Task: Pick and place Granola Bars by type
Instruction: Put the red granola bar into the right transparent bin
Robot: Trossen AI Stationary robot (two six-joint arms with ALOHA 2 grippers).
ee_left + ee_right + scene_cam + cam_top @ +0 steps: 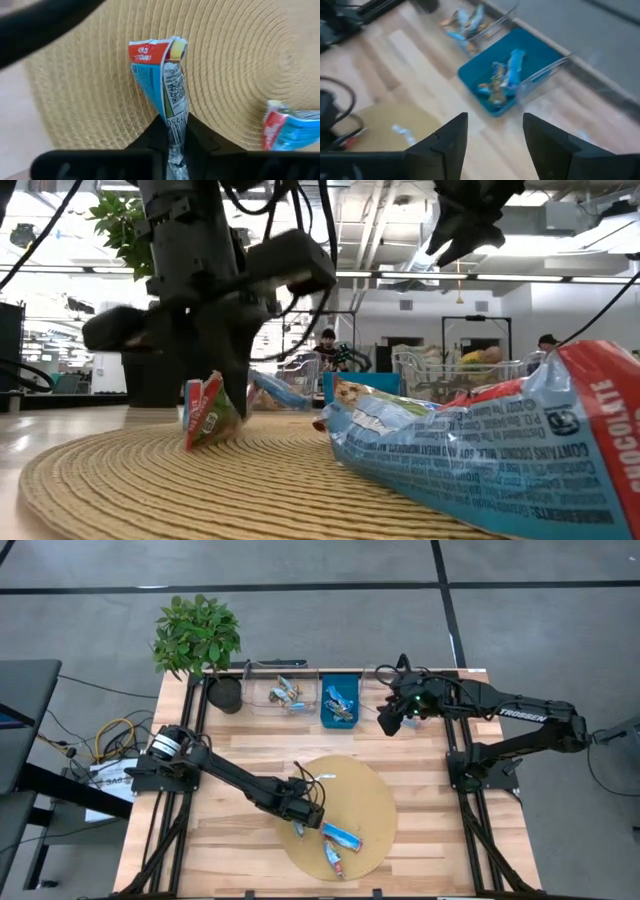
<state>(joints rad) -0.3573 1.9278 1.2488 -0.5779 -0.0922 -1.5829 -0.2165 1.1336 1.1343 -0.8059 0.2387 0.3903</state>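
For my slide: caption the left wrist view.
Left pincer shut on a blue granola bar above the woven mat.

You see a tan woven mat (365,785) with spiral ribbing on the pale wood surface (450,840); the bar (162,80) on it is blue, red-tipped.

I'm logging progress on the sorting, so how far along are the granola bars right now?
Partly done. Bars already lie in the clear bin and the blue bin. The left gripper is shut on a bar on the woven mat. The right gripper hangs open near the bins. Two bars remain on the mat.
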